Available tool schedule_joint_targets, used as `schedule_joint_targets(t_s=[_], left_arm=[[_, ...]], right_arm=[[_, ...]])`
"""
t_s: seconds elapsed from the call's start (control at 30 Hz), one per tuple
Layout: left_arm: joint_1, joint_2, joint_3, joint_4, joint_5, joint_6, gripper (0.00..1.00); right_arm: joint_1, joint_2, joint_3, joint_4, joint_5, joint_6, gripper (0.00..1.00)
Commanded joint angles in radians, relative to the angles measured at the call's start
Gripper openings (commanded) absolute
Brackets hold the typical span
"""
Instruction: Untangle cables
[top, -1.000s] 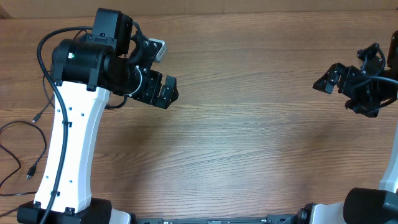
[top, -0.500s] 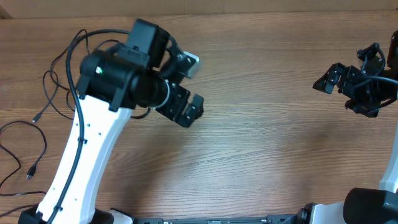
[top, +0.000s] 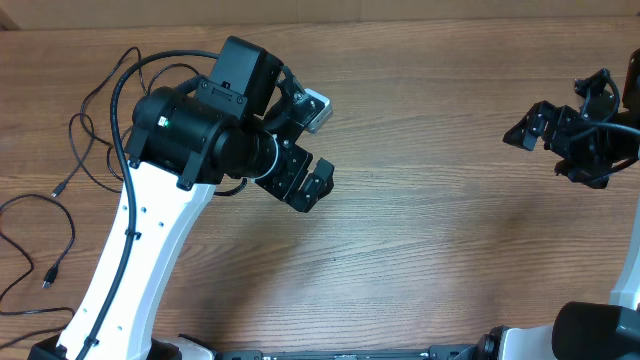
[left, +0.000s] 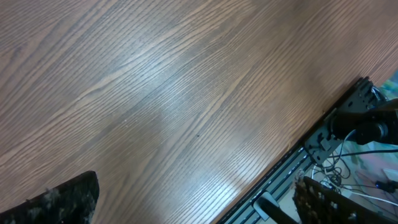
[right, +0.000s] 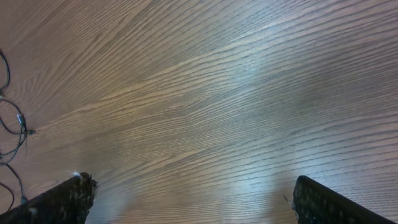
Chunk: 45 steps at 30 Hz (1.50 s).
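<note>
The cables (top: 71, 232) are thin black cords with small plug ends, lying as loose curly strands at the table's far left edge. They also show at the left edge of the right wrist view (right: 20, 121). My left gripper (top: 310, 188) is open and empty above bare wood left of centre, well right of the cables; its view (left: 193, 205) shows tabletop and the table's edge with a black rail between the fingers. My right gripper (top: 522, 130) is open and empty at the far right; its view (right: 193, 199) shows bare wood between the fingers.
The left arm's thick black wire (top: 125, 85) loops over the arm near the cables. The table's front edge and a black metal rail (left: 323, 134) show in the left wrist view, with loose wiring beyond it.
My left arm has swung right and slightly back, away from the cables, uncovering more strands at the left. The right arm has not moved.
</note>
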Motion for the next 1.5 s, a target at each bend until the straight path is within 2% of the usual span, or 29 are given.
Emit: schedule_joint_targets(t_s=[0.0, 0.23, 0.47, 0.8, 1.07, 1.2, 1.3, 1.47], left_arm=[[-0.006, -0.044, 0.008, 0.001, -0.022, 0.019, 1.00], [-0.006, -0.102, 0.008, 0.084, -0.087, 0.019, 0.99], [-0.006, -0.147, 0.008, 0.084, -0.127, 0.019, 1.00], [0.029, -0.190, -0.054, 0.153, -0.130, 0.019, 0.99], [0.063, -0.391, -0.439, 0.405, -0.122, 0.019, 1.00], [0.085, -0.580, -0.726, 0.570, -0.117, 0.009, 1.00], [0.116, -0.720, -0.899, 0.689, -0.111, -0.055, 1.00], [0.212, -0.940, -1.136, 0.878, 0.014, -0.090, 1.00]], right_arm=[[0.005, -0.001, 0.001, 0.006, 0.006, -0.004, 1.00], [0.005, -0.001, 0.001, 0.006, 0.006, -0.005, 1.00], [0.005, -0.001, 0.001, 0.006, 0.006, -0.005, 1.00], [0.005, -0.001, 0.001, 0.006, 0.006, -0.004, 1.00], [0.005, -0.001, 0.001, 0.006, 0.006, -0.004, 1.00], [0.005, -0.001, 0.001, 0.006, 0.006, -0.004, 1.00], [0.005, -0.001, 0.001, 0.006, 0.006, -0.005, 1.00], [0.005, -0.001, 0.001, 0.006, 0.006, -0.004, 1.00]])
